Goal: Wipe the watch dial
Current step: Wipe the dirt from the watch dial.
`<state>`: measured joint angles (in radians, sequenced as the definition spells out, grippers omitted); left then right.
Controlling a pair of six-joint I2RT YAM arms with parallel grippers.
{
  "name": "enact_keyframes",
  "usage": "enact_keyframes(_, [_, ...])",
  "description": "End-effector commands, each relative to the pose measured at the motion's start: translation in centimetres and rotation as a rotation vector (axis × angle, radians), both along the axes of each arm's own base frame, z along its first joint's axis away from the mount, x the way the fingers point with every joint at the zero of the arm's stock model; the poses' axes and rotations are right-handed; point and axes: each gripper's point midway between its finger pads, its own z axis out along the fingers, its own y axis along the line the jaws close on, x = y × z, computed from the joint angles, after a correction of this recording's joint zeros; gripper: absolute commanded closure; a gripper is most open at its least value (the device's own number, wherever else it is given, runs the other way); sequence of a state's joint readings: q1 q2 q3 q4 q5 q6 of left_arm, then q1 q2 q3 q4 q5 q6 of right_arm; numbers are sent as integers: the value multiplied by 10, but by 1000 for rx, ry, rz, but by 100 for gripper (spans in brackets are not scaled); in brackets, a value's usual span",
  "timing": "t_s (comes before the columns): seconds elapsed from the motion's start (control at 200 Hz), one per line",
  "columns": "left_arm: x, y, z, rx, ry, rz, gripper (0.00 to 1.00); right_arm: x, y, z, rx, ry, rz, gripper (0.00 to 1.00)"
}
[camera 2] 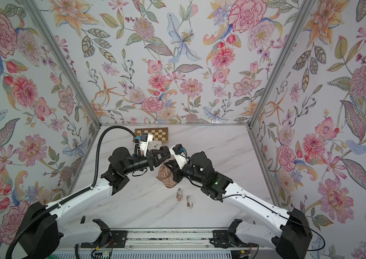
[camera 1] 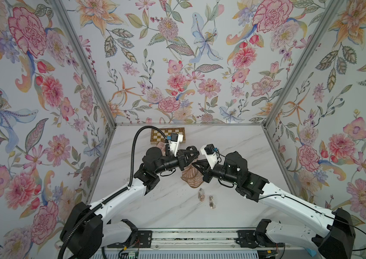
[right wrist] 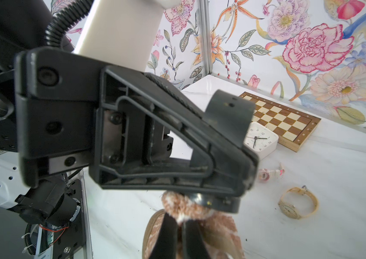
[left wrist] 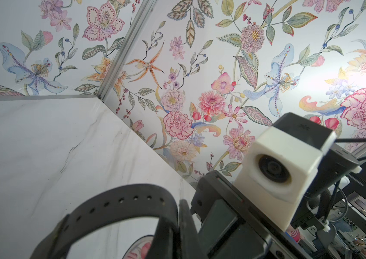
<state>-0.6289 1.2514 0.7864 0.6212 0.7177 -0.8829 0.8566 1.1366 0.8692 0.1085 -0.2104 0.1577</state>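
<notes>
Desk: Top views first. Where are the arms?

Operator: In both top views I see the left gripper [camera 1: 194, 154] and right gripper [camera 1: 196, 166] meeting tip to tip near the middle of the table [camera 1: 166, 208]. The striped brown cloth [camera 1: 192, 178] bunches out at 6 o'clock of that meeting point. A chessboard [camera 1: 166, 133] lies at 10 to 11 o'clock, against the far wall. 2 loose watches [camera 1: 201, 194] [camera 1: 211, 201] lie at 6 o'clock of the cloth. In a top view a white clock [camera 2: 155, 144] shows at 6 o'clock of the chessboard.

Desk: Left wrist?

Operator: My left gripper's fingers [left wrist: 186, 224] are clamped on the strap of the black watch [left wrist: 119, 201], which loops out above the table. The right wrist camera [left wrist: 273, 170] faces me close by.

Desk: Right wrist?

Operator: My right gripper [right wrist: 180, 220] has its jaws pinched together on the cloth [right wrist: 200, 210]. The black watch's case [right wrist: 213, 201] sits right against the top of that bunch, under the left gripper's tip, and the strap curls up beyond it. I cannot see the dial face itself. Farther off, the clock stands just beside the chessboard, and a pink watch [right wrist: 269, 175] and a beige watch [right wrist: 298, 203] lie apart on the table.
</notes>
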Motion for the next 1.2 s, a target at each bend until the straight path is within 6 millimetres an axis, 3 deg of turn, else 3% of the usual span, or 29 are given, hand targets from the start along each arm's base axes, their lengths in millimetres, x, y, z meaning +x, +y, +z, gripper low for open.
enact_keyframes(0.0, [-8,-7,7,-13,14,-38,100,16,-12,18,61,-49,-62,100])
enact_keyframes(0.125, [-9,-8,7,-17,23,-43,100,24,-23,17,75,-23,-86,100])
enact_keyframes(0.345, [-5,-11,6,-77,74,-60,100,3,13,20,75,-28,23,100])
enact_keyframes(0.551, [-6,-10,4,-84,94,-63,100,17,-12,10,58,-24,-55,100])
enact_keyframes(0.756, [-5,-10,2,-116,120,-75,100,7,0,15,70,-17,-14,100])
enact_keyframes(0.971, [-5,-11,5,-135,135,-88,100,18,-27,4,46,-8,-86,100])
enact_keyframes(1.196, [5,-7,0,-149,211,-67,100,14,-32,11,49,-20,-87,100])
